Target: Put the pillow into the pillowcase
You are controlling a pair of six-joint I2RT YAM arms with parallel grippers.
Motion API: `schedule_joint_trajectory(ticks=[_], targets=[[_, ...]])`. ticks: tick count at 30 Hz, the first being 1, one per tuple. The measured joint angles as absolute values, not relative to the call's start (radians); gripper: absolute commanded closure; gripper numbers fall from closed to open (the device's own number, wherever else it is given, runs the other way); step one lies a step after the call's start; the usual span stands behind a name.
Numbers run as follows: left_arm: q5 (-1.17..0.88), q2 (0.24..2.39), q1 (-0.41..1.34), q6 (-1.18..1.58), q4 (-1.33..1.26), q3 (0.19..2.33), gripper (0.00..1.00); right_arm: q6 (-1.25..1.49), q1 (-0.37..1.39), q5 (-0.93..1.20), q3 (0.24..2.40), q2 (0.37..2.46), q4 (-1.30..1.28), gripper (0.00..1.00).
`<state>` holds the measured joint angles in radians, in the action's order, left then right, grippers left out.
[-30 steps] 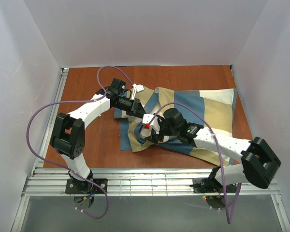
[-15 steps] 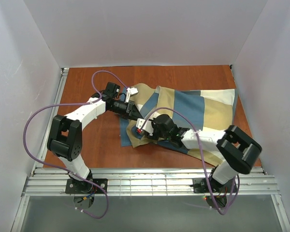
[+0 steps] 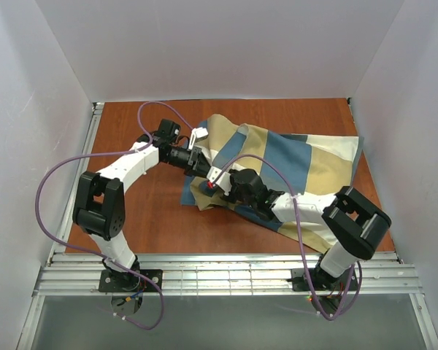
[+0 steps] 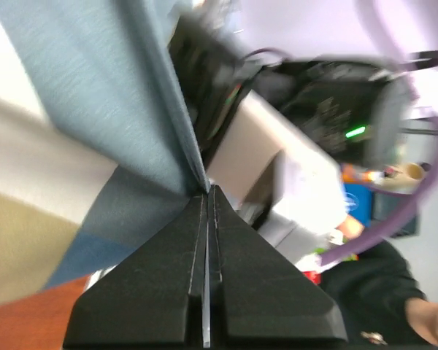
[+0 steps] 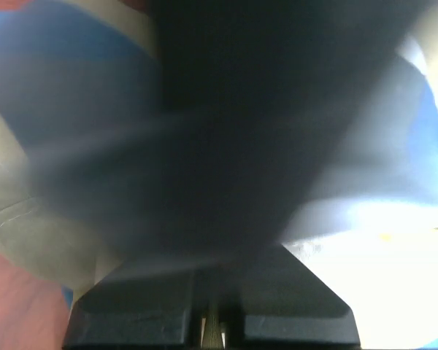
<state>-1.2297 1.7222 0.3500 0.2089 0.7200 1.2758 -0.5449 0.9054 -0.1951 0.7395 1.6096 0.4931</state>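
Right gripper (image 3: 213,184) just snapped from wide open to fully closed, and its arm has pushed further left into the open end of the pillowcase (image 3: 306,164). The wrist view is too blurred to confirm that cloth is actually in the pinch; blue and cream fabric sits all around the jaws and pressed right up against them. Left gripper (image 3: 199,165) hasn't changed: it is clamped on a fold of blue cloth that leaves the jaw tips up and to the left in its own wrist view. The tan flap just beyond its jaws now stands higher, and the near-left corner still lies spread on the table (image 3: 124,131) below the grippers. The two sets of jaws are just beside each other on the same hem. The pillow isn't visible in any view. The cover bulges to the right of the right jaws, so it's probably inside, though I can't tell how far. My read is that the right close is a second hold on the mouth, for tugging the cover over the rest. If that pinch missed the cloth, the next pull does nothing.
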Motion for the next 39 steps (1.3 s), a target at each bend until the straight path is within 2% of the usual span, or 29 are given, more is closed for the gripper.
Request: schedule_joint_trajectory(ticks=[5, 7, 8, 9, 11, 12, 14, 18, 21, 22, 27, 30, 35, 39], targets=[[-1.324, 1.779, 0.382, 0.345, 0.595, 1.421, 1.00, -0.556, 0.962, -0.181, 0.706, 1.554, 0.436, 0.98], [-1.328, 1.797, 0.402, 0.401, 0.527, 1.436, 0.99, -0.551, 0.973, -0.152, 0.720, 1.539, 0.364, 0.88], [-1.328, 1.808, 0.408, 0.432, 0.492, 1.434, 0.93, -0.548, 0.973, -0.132, 0.733, 1.520, 0.318, 0.84], [-1.323, 1.820, 0.414, 0.454, 0.462, 1.432, 0.78, -0.549, 0.971, -0.103, 0.748, 1.494, 0.271, 0.74], [-1.293, 1.850, 0.424, 0.484, 0.416, 1.431, 0.65, -0.548, 0.969, -0.047, 0.772, 1.414, 0.172, 0.66], [-1.276, 1.867, 0.425, 0.488, 0.405, 1.431, 0.56, -0.552, 0.969, -0.021, 0.787, 1.361, 0.115, 0.55], [-1.215, 1.900, 0.421, 0.467, 0.419, 1.441, 0.50, -0.558, 0.969, 0.013, 0.808, 1.232, 0.019, 0.43], [-1.024, 1.945, 0.403, 0.324, 0.544, 1.487, 0.42, -0.593, 0.941, 0.023, 0.807, 1.009, -0.128, 0.34], [-0.860, 1.900, 0.382, 0.187, 0.599, 1.468, 0.17, -0.610, 0.823, 0.015, 0.775, 0.901, -0.251, 0.30], [-0.812, 1.858, 0.374, 0.148, 0.603, 1.433, 0.15, -0.616, 0.772, 0.013, 0.759, 0.878, -0.294, 0.30], [-0.637, 1.599, 0.326, -0.001, 0.644, 1.261, 0.14, -0.662, 0.521, 0.000, 0.644, 0.848, -0.497, 0.30], [-0.583, 1.549, 0.290, -0.036, 0.637, 1.238, 0.14, -0.681, 0.400, 0.014, 0.625, 0.916, -0.559, 0.32], [-0.501, 1.701, 0.243, -0.036, 0.613, 1.346, 0.14, -0.687, 0.228, 0.157, 0.721, 1.187, -0.588, 0.34], [-0.455, 1.946, 0.197, -0.037, 0.606, 1.586, 0.14, -0.663, 0.107, 0.276, 0.906, 1.319, -0.658, 0.33]])
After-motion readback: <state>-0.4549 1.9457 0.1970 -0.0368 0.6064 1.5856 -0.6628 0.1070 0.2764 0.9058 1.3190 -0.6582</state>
